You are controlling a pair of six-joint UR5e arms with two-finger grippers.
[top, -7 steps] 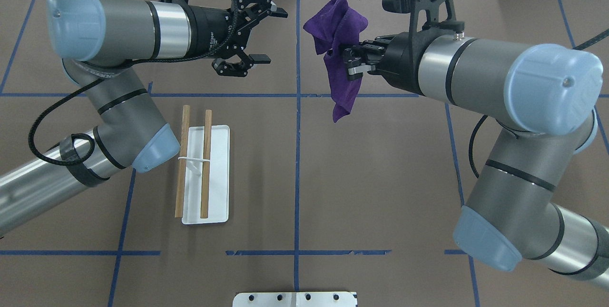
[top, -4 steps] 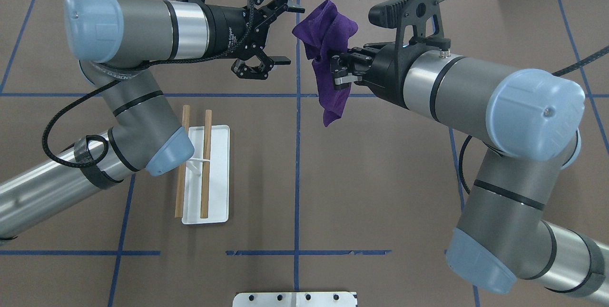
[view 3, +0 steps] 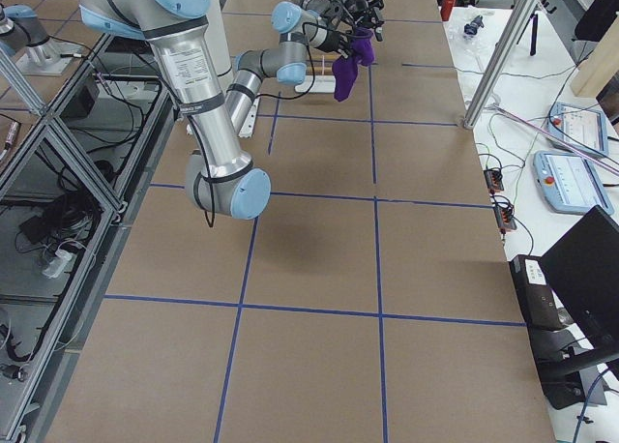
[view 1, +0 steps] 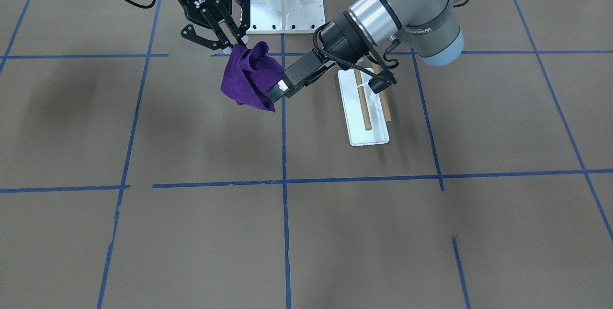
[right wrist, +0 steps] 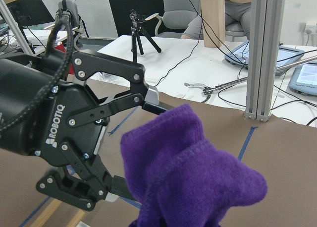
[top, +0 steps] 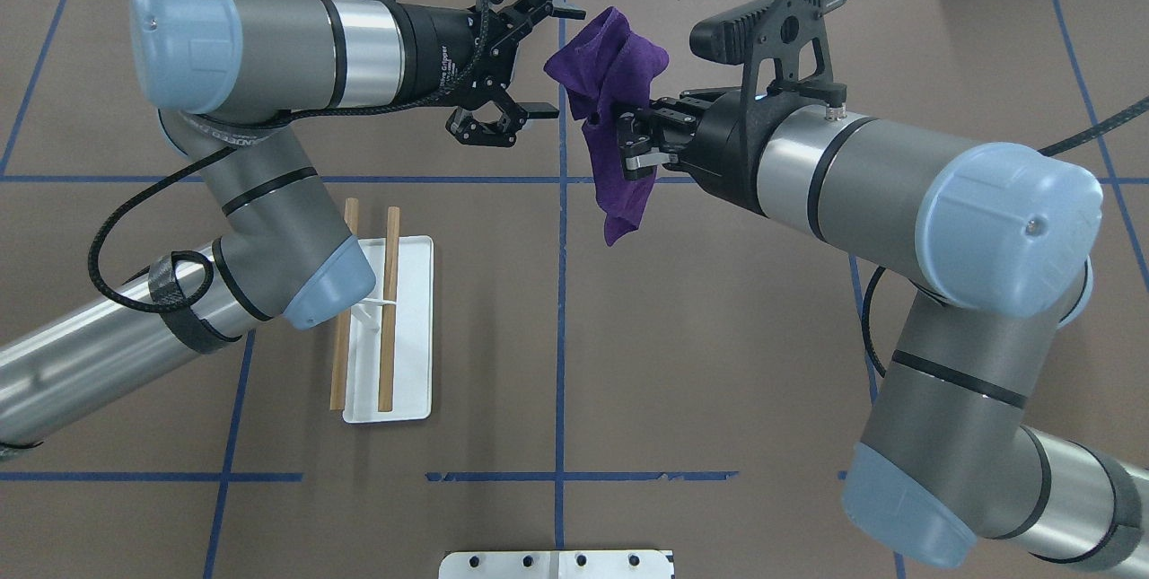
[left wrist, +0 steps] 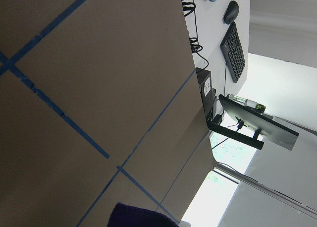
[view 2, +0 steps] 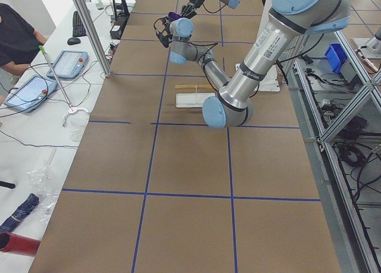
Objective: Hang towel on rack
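Right jaws pinch the towel (top: 619,67), long axis hanging downward (crumpled); left jaws wide beside it.

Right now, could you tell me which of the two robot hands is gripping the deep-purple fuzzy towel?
The right hand, shut on the deep-purple fuzzy towel; the left hand beside it stands wide open, gripping nothing.

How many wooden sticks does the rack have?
2, both on the rack: one bar over its white base, the other bar at its edge, partly hidden by the left arm.
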